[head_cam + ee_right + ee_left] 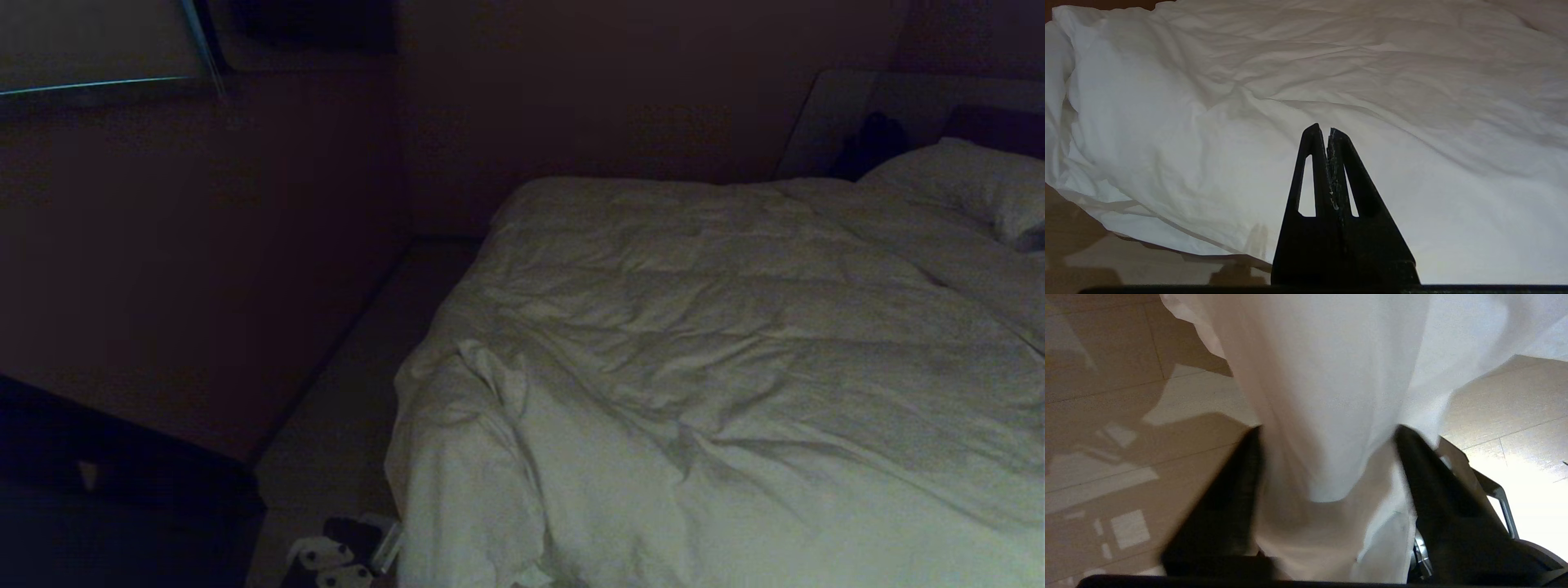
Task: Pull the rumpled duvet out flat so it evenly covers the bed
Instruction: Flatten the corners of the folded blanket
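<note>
Left gripper (1327, 433) spread wide around hanging duvet (1327, 375) corner; right gripper (1328, 130) clenched, empty. We should clamp deep, then pull outward across the bed (457, 327).

Bed (457, 269) base hidden beneath duvet (694, 343).

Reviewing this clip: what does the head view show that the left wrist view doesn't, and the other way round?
Only the head view shows the pillow and the duvet spread across the whole bed. Only the left wrist view shows the left gripper wide apart, with a hanging fold of cloth between its fingers, above pale floor. Both show the white duvet.
</note>
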### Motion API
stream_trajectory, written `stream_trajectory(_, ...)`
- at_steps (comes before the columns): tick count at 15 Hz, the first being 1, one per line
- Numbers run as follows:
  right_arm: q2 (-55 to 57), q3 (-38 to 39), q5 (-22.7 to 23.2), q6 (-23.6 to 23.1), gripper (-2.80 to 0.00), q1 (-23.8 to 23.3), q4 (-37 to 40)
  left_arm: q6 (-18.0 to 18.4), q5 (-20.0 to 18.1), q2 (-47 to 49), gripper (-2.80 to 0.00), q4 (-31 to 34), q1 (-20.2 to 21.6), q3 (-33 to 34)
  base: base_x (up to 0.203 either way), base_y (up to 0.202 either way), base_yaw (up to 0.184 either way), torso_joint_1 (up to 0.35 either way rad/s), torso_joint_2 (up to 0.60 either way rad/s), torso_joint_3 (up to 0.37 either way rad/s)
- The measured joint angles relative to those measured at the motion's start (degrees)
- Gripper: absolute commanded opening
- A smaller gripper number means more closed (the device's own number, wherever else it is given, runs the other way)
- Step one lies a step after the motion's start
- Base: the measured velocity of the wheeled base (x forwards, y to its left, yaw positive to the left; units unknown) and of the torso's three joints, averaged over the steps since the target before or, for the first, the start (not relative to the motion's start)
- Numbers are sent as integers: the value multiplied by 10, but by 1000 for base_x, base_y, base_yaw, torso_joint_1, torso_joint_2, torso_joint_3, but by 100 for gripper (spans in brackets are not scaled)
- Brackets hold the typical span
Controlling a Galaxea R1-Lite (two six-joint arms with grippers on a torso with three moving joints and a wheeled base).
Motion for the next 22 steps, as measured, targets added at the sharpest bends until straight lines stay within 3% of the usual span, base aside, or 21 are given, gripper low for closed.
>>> stream_trajectory(7, 0, 0, 0, 0, -280, 0, 0, -8, 2, -3, -280, 2, 1, 0, 0, 0, 0, 0, 0, 0)
stream_trajectory(14, 0, 0, 0, 0, -280, 0, 0, -23, 46, -32, -280, 16, 6, 0, 0, 0, 0, 0, 0, 0)
stream_trajectory(19, 0, 0, 0, 0, -280, 0, 0, -23, 71, -161, -280, 110, 11, 0, 0, 0, 0, 0, 0, 0)
stream_trajectory(22, 0, 0, 0, 0, -280, 0, 0, -4, 74, -255, -280, 185, 40, 0, 0, 0, 0, 0, 0, 0)
